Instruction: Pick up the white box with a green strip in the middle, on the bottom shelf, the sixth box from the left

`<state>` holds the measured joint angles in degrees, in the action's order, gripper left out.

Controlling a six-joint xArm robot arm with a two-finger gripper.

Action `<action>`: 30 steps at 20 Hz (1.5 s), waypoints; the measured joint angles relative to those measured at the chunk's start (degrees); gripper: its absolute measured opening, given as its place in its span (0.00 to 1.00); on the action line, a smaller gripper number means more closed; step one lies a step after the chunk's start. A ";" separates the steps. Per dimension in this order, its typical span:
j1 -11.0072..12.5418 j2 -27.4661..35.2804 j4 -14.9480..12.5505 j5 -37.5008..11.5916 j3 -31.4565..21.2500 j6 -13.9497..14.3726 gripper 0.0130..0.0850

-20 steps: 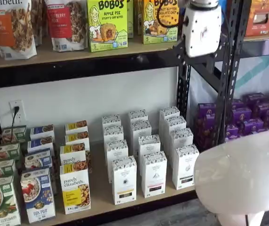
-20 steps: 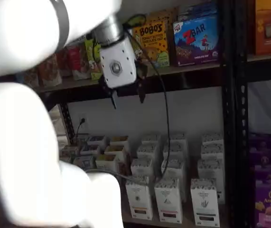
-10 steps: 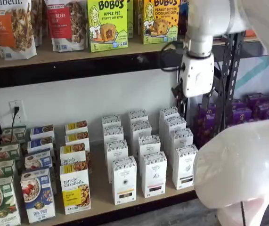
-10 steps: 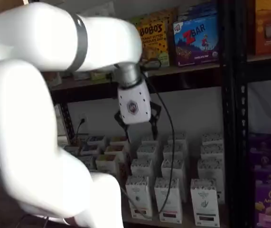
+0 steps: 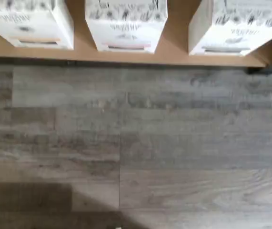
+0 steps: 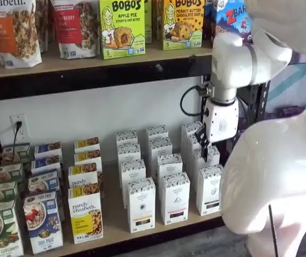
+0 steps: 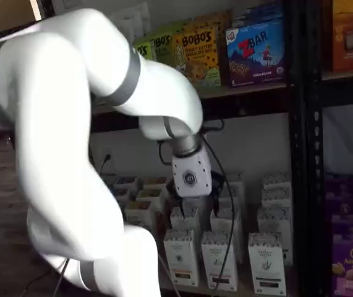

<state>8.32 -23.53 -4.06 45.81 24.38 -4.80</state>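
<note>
Wrist view is showing 3 white cartons along the bottom shelf (image 5: 174,55) front edge. I'm judging the white box (image 6: 210,189) sits rightmost; I'm descending off to its left, out in front of the shelf. End effector (image 6: 210,143) opening: fully open.

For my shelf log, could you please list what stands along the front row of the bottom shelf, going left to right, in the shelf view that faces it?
Green-fronted box → blue box → purely elizabeth box → white box → second white box → third white box, beside the arm.
</note>
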 joint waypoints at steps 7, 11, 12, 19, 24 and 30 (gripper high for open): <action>1.24 10.80 3.52 -16.21 -2.30 -3.72 1.00; 1.33 18.22 1.76 -22.00 -0.73 -2.26 1.00; 1.37 20.04 0.94 -23.09 -0.12 -1.54 1.00; 1.48 37.83 -5.92 -31.87 8.25 4.99 1.00; 1.01 47.88 -3.41 -35.53 14.76 2.99 1.00; 2.56 58.18 -5.36 -34.86 26.22 3.37 1.00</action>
<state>10.89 34.65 -9.42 10.95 50.60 -1.43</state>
